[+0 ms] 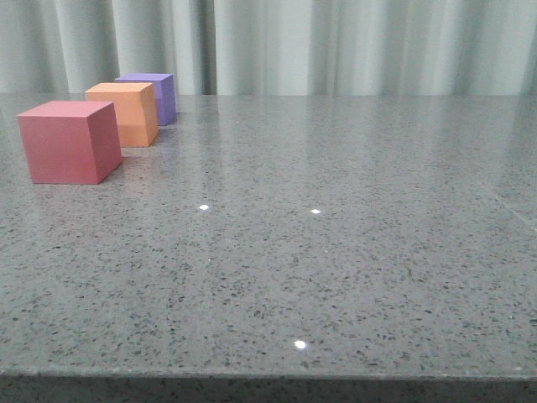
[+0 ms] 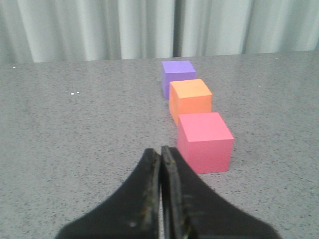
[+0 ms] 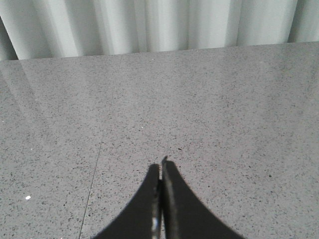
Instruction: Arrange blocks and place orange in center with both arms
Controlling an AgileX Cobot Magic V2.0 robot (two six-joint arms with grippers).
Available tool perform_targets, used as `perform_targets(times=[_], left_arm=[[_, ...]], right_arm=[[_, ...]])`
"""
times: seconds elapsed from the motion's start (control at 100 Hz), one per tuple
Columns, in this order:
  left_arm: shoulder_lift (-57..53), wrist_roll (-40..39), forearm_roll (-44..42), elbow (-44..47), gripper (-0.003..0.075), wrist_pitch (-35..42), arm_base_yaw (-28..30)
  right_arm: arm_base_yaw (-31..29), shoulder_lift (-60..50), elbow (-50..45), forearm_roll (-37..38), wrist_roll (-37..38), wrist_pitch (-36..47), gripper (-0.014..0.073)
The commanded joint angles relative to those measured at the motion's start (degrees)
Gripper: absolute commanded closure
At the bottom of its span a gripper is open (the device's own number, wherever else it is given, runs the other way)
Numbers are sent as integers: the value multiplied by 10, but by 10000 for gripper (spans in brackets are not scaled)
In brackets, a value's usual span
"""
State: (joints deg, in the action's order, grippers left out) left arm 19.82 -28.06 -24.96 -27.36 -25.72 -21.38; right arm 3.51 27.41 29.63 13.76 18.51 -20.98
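Note:
Three cubes stand in a row at the far left of the table: the red-pink cube (image 1: 67, 140) nearest, the orange cube (image 1: 126, 112) behind it in the middle, the purple cube (image 1: 153, 96) farthest. The left wrist view shows the same row: red-pink (image 2: 205, 141), orange (image 2: 190, 100), purple (image 2: 178, 75). My left gripper (image 2: 160, 149) is shut and empty, just short of the red-pink cube and a little to its side. My right gripper (image 3: 162, 165) is shut and empty over bare table, with no cube in its view. Neither gripper shows in the front view.
The grey speckled tabletop (image 1: 336, 252) runs to a front edge (image 1: 268, 374). A pale curtain (image 1: 336, 42) hangs behind the table's far edge. A thin seam line (image 3: 94, 174) crosses the table in the right wrist view.

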Motion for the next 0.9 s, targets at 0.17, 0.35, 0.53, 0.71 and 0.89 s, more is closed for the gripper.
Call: perform_targets(times=[0.17, 0.35, 0.53, 0.71, 0.89], left_arm=[[-10, 1, -17, 22, 741, 96, 57], [-57, 106, 109, 75, 741, 160, 106], [-114, 187, 177, 148, 741, 226, 129], [-180, 187, 189, 223, 741, 251, 129], [-221, 187, 188, 280, 741, 269, 136]], right_arm=[[-2, 0, 13, 10, -2, 46, 662], [-2, 0, 13, 10, -2, 46, 662], [-2, 0, 13, 10, -2, 46, 662], [-2, 0, 13, 10, -2, 46, 662], [-2, 0, 13, 10, -2, 46, 662]])
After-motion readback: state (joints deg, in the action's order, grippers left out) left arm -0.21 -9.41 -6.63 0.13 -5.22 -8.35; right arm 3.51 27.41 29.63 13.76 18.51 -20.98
